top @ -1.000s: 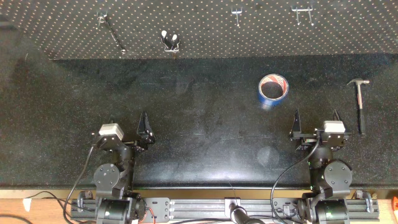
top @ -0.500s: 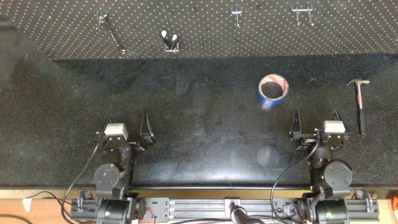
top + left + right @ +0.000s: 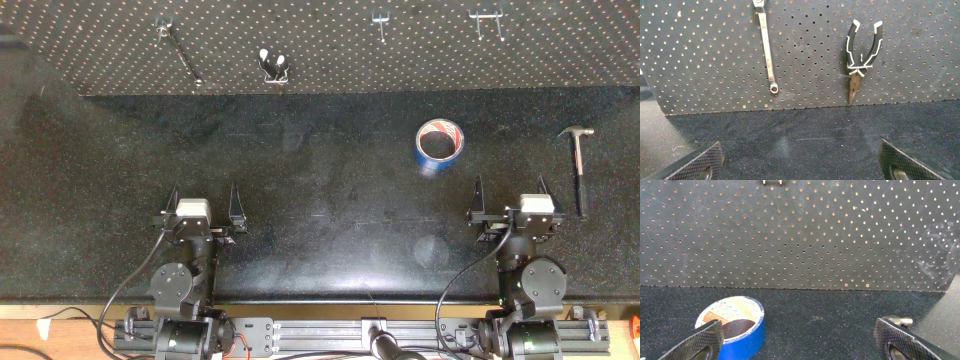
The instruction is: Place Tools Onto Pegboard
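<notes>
Hanging on the dark perforated pegboard [image 3: 320, 45] along the worktop's far edge, seen from the top view, are a slim metal wrench [image 3: 180, 52] and a pair of pliers [image 3: 273, 66] with black-and-white handles, both at the left. Two wire hooks [image 3: 379, 22] jut from the board farther right. A blue tape roll [image 3: 439, 145] lies flat on the black speckled table [image 3: 320, 200], right of the middle. A hammer [image 3: 578, 170] with a dark handle and steel head lies near the right edge, its head toward the board. Both arms sit folded low by their bases, aimed at the board, with the left gripper [image 3: 203, 195] and right gripper [image 3: 510, 190] spread wide and holding nothing. The left wrist view shows the wrench hanging slightly tilted and the pliers nose-down with handles splayed, framed by woven carbon-pattern fingers [image 3: 700, 162]. The right wrist view shows the tape's glossy blue wall just beside one fingertip and the hammer's bright head by the other.
</notes>
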You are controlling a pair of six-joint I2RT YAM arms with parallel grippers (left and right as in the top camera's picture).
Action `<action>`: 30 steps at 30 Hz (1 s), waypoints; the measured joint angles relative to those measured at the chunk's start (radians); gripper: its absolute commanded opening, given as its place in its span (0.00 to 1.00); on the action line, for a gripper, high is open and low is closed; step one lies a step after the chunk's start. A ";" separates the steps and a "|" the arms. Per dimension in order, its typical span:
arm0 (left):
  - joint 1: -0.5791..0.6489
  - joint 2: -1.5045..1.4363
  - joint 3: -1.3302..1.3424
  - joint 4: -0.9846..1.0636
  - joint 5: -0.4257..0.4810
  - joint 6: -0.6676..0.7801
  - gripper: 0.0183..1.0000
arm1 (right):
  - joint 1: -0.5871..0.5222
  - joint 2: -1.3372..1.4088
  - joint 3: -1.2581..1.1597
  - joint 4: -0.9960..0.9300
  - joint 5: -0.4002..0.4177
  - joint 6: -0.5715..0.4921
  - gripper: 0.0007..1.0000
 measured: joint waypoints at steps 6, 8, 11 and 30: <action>0.000 0.000 0.000 0.000 0.000 0.000 1.00 | 0.032 0.306 0.220 -0.022 0.005 0.125 0.98; 0.000 0.002 0.000 -0.002 0.001 0.000 1.00 | 0.072 0.499 0.404 -0.072 -0.014 0.142 0.98; 0.000 0.004 0.000 -0.002 0.001 0.000 1.00 | 0.176 0.853 0.713 -0.237 -0.072 0.212 0.98; 0.000 0.003 0.001 -0.002 0.003 0.000 1.00 | 0.311 1.607 1.059 -0.593 -0.093 0.332 0.61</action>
